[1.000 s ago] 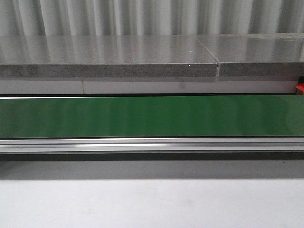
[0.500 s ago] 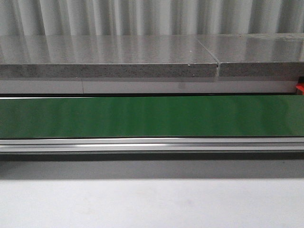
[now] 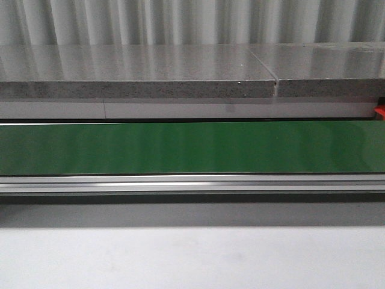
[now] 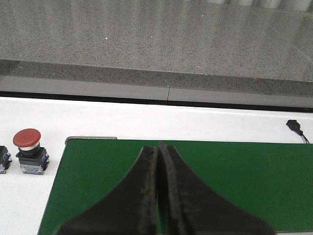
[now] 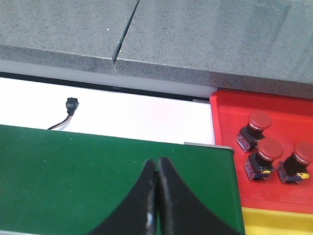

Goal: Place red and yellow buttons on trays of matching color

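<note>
1. While both pincers sat pressed shut and empty over the green belt (image 3: 192,147), the one loose red button (image 4: 28,152) stood upright on the white table (image 4: 146,120), off the belt's end and to the side of the left pincer (image 4: 157,196), well apart from it.
2. Left arm was the nearer one; my read is that it must swing sideways off the belt and open before any grasp.
3. Right pincer (image 5: 156,200) hung near the red tray (image 5: 230,110), which held three red buttons (image 5: 261,156) upright.
4. Only a strip of the yellow tray (image 5: 274,220) showed, cut by the frame edge; no yellow button was visible.
5. A second part (image 4: 4,159) beside the red button was cropped, colour untellable.
6. Front view showed neither arm nor buttons.
</note>
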You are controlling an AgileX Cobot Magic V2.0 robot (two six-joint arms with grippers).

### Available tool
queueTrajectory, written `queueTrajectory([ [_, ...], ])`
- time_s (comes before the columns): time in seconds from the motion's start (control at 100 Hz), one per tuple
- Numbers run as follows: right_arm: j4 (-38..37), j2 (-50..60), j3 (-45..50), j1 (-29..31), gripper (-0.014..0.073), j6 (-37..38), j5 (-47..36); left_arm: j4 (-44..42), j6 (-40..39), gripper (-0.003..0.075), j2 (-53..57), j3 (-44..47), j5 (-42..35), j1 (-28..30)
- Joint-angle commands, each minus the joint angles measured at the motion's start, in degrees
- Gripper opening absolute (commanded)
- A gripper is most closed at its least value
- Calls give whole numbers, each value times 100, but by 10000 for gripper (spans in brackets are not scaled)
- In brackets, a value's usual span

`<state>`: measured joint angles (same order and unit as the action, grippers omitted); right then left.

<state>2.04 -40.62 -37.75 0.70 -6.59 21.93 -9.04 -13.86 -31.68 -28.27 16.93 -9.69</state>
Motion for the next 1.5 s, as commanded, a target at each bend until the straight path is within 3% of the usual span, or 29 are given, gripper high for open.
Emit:
queueTrajectory([
  [0.0, 22, 45, -211, -2, -68, -27, -387, 9, -28, 52, -1, -153, -238, -38],
  [0.1, 22, 45, -211, -2, -68, -27, -387, 20, -28, 224, -1, -153, 18, -38],
  [0.22, 22, 45, -211, -2, -68, -27, -387, 20, -28, 542, -1, -153, 163, -38],
  [0.32, 22, 45, -211, -2, -68, -27, -387, 20, -28, 673, -1, -153, 163, -26],
  [0.46, 22, 45, -211, -2, -68, -27, -387, 99, -90, 660, -1, -153, 163, -16],
  [0.66, 22, 45, -211, -2, -68, -27, -387, 44, -1169, 657, -445, -680, 471, 423],
  [1.04, 22, 45, -211, -2, -68, -27, -387, 70, -1216, 657, -3137, -2416, 800, 1850],
  [1.49, 22, 45, -211, -2, -68, -27, -387, 329, -1216, 657, -5848, -3758, 752, 2327],
])
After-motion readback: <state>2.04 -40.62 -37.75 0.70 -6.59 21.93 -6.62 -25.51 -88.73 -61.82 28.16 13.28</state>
